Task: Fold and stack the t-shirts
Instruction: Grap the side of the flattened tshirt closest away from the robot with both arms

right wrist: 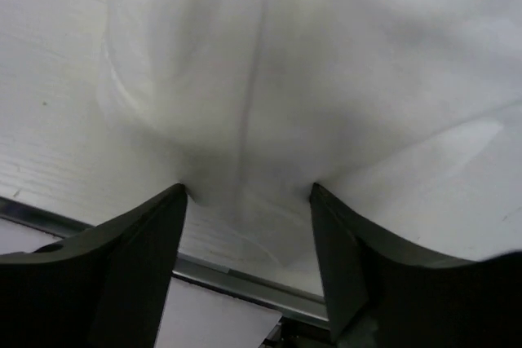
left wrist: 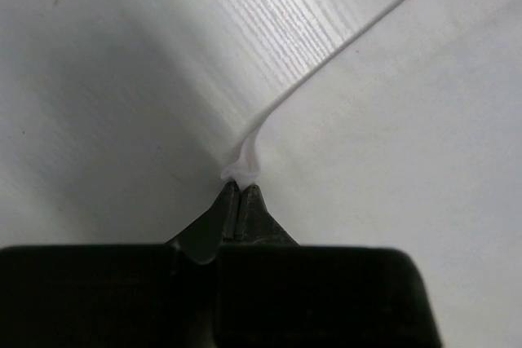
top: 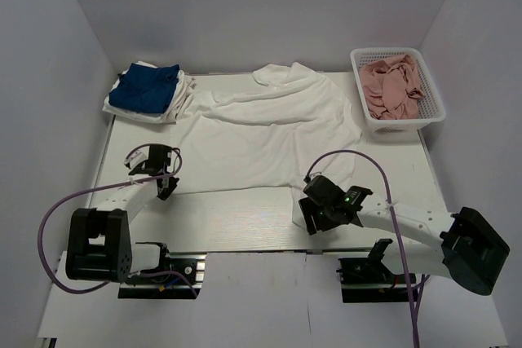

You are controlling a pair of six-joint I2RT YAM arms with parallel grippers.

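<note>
Large white t-shirt (top: 269,132): lies spread over the centre of the table (top: 236,222). Its broad straight edge runs left to right across mid-frame. Its crumpled end points to top centre. The cloth is plain white and creased, with soft diagonal folds.

Blue t-shirt (top: 147,87): folded, upper left of the frame, on top of a folded white t-shirt (top: 134,112).

Left gripper (left wrist: 241,193): at the spread shirt's lower-left corner, jaws clenched together on a pinch of its white hem, which rises in a small peak above the tips. In the left wrist view the hem runs from the tips to the upper right.

Right gripper (right wrist: 249,201): at the shirt's lower-right part, jaws released and well apart, with a vertical fold of white cloth lying between them.

White basket (top: 436,103): upper right, holding crumpled pink cloth (top: 391,83).
</note>
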